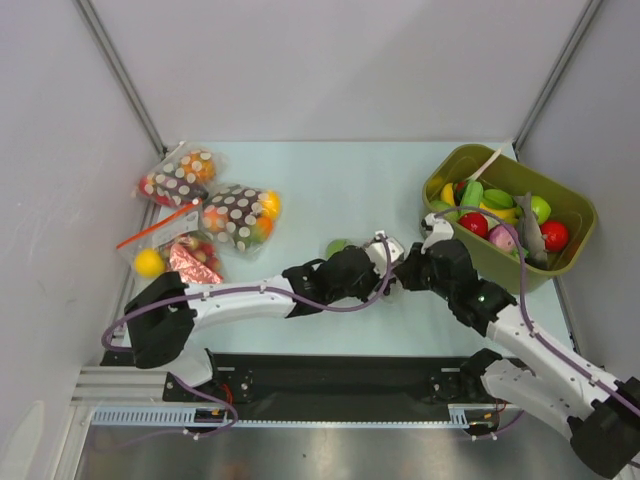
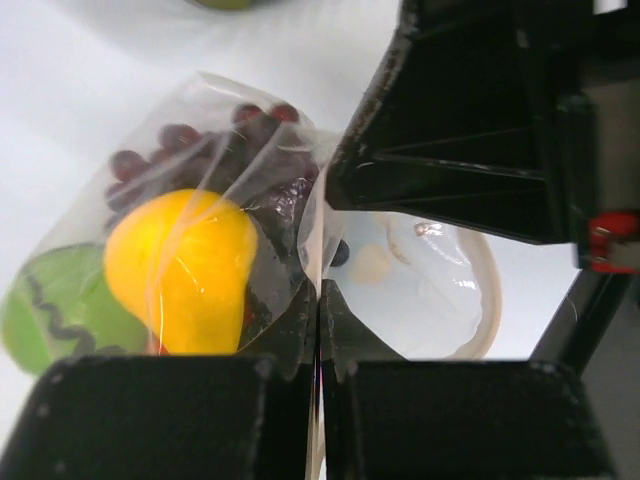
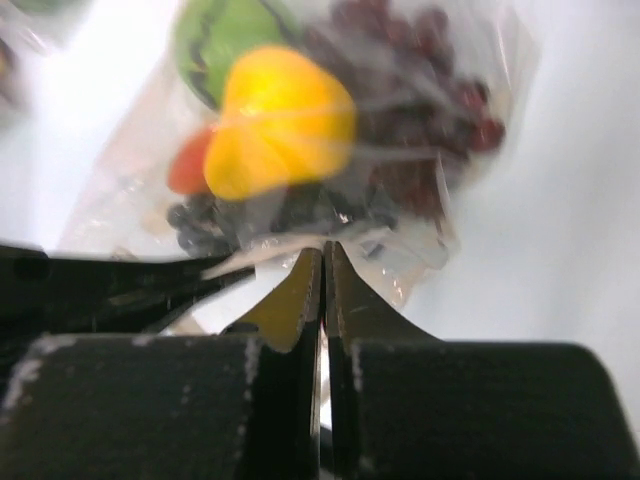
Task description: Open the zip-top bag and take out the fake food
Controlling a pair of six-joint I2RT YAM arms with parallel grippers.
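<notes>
**Pinched from both sides, mostly hidden**

From above, your two wrists cover nearly all of the clear bag [image 2: 230,110] at mid-table. You cannot tell whether the green lump [image 1: 337,246] beside them is bagged or loose. Your left claw [image 2: 320,325] is clenched on the film. Your right claw [image 3: 325,275] is clamped on a crinkled edge, blurred. The toy fruit [image 2: 180,270] sits inside. The table [image 1: 300,185] is pale green and the walls grey, with a green bin [image 1: 575,255] on the right and dotted bags [image 1: 240,215] on the left.

Zip-top bag [image 2: 215,130], fake food [image 2: 180,270] inside, lies mid surface [image 1: 300,170] I think, between left claw [image 2: 320,300] and right claw [image 3: 325,265]; bin [image 1: 497,268] right, spare bags [image 1: 238,215] left.
</notes>
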